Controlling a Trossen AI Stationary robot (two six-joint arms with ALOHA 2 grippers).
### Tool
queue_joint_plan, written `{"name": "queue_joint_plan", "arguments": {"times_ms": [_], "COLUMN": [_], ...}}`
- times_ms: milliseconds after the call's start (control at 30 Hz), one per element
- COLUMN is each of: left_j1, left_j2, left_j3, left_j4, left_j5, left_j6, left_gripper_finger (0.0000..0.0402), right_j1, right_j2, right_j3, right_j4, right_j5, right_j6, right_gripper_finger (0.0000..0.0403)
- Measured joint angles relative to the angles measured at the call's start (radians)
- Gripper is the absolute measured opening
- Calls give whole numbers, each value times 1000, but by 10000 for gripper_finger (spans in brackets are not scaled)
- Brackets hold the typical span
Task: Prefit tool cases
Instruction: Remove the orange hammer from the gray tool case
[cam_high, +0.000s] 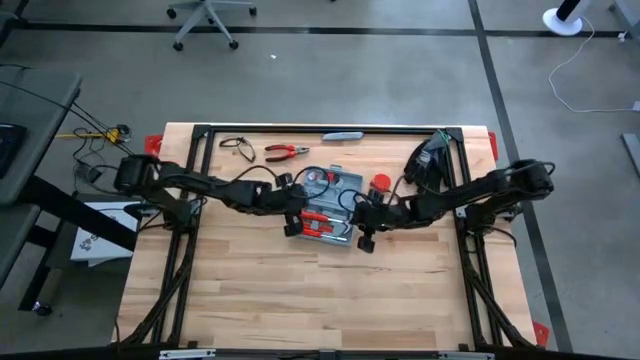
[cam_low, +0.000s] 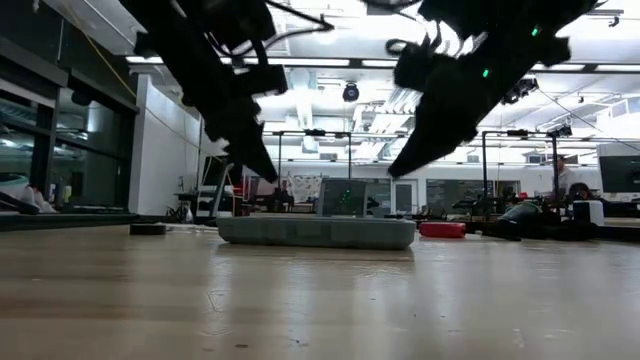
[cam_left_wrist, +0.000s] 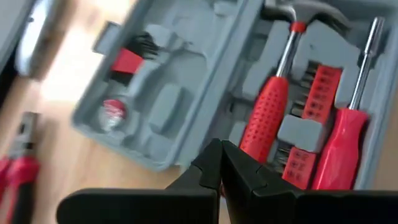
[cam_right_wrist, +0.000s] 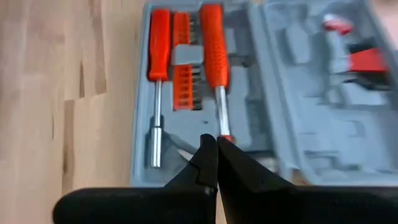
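The grey-blue tool case (cam_high: 345, 190) lies opened flat on the wooden table, both halves facing up. One half (cam_left_wrist: 292, 124) holds a red-handled hammer (cam_left_wrist: 268, 115), a red screwdriver (cam_left_wrist: 343, 146) and a red bit rack (cam_right_wrist: 182, 62). The other half (cam_right_wrist: 339, 99) holds small red parts. My left gripper (cam_high: 296, 222) is shut and hangs above the case's left end (cam_low: 268, 172). My right gripper (cam_high: 365, 236) is shut and hangs above its right end (cam_low: 396, 168). Both tips are clear of the case (cam_low: 315, 232).
Red-handled pliers (cam_high: 285, 152), black-framed safety glasses and a grey utility knife (cam_high: 345, 136) lie along the far edge. A red object (cam_high: 380, 182) lies right of the case, and a black device (cam_high: 430, 160) stands at the far right. Bare wood spreads across the near half.
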Motion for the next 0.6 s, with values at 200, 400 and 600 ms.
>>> {"name": "queue_joint_plan", "arguments": {"times_ms": [200, 400, 600], "left_j1": [17, 18, 15], "left_j2": [71, 70, 66], "left_j3": [0, 0, 1], "left_j4": [40, 56, 77], "left_j5": [100, 149, 147], "left_j6": [6, 50, 92], "left_gripper_finger": [0, 12, 61], "right_j1": [-45, -74, -76], "right_j2": [164, 228, 217], "right_j3": [7, 13, 3], "right_j4": [21, 59, 99], "right_j5": [1, -15, -41], "right_j6": [37, 47, -7], "right_gripper_finger": [0, 0, 0]}}
